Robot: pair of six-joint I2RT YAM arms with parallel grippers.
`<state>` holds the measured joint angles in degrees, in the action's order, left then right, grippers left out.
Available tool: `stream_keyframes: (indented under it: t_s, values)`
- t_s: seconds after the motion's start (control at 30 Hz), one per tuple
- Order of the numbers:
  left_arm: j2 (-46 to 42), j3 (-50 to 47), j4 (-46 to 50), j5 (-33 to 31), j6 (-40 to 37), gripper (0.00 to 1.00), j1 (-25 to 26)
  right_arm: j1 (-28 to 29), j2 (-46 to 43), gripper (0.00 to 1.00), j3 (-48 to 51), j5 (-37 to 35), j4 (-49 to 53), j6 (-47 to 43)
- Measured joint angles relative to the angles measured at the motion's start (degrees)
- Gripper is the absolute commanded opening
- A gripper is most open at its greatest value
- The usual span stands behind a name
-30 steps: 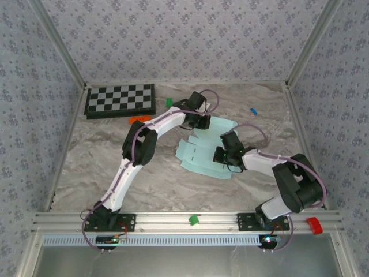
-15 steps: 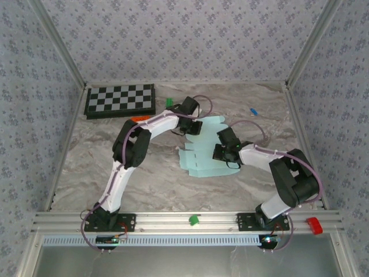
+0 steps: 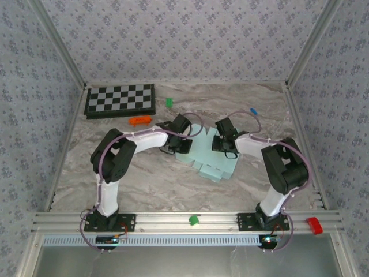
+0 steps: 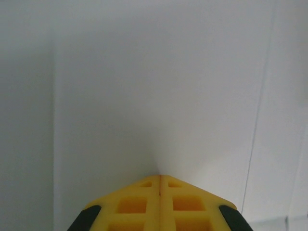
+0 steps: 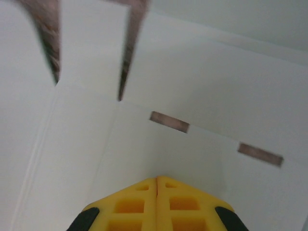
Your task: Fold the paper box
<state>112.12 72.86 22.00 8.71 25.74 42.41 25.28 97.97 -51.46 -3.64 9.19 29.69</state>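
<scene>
Swung inward, left gripper and right gripper, fingers pressed together, apparently touch the paper box.

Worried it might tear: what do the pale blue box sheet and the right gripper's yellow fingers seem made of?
The paper box looks like thin matte card: crease lines and die-cut slots show. The right gripper's fingers look like moulded yellow plastic, matte, with square pockets; hard or rubbery, I cannot tell.

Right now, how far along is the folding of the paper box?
Done: no finished fold I can confirm; the paper box lies as an open sheet, slots empty. In hand: the left claw and right claw, both shut, push their tips at the card. Left: raising walls, tucking flaps.
</scene>
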Motion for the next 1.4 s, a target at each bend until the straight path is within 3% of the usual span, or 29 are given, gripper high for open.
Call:
stream_keyframes:
  t_s: [0.3, 0.53, 0.77, 1.03, 1.4]
  values:
    - [-6.1, -4.3, 0.5, 0.7, 3.3, 0.06, 1.7, 0.9, 4.7, 0.00, -7.0, 1.1, 1.9, -3.7]
    - [-7.7, -0.7, 0.6, 0.4, 0.3, 0.05, -4.6, 0.7, -1.1, 0.02, -5.4, 1.5, 4.2, -4.3]
    - [-1.2, 4.9, 0.3, 0.1, -5.9, 0.00, -9.2, -0.6, -7.5, 0.00, 1.9, 2.3, 4.0, -3.3]
    - [3.5, 5.1, 0.4, 1.1, -8.8, 0.00, -10.1, -1.3, -6.4, 0.00, 6.1, 3.2, 2.3, -2.3]
    - [-7.2, -10.3, -2.5, 0.9, -5.5, 0.01, -10.4, -0.1, 3.3, 0.00, -3.8, 3.5, -0.5, -4.5]
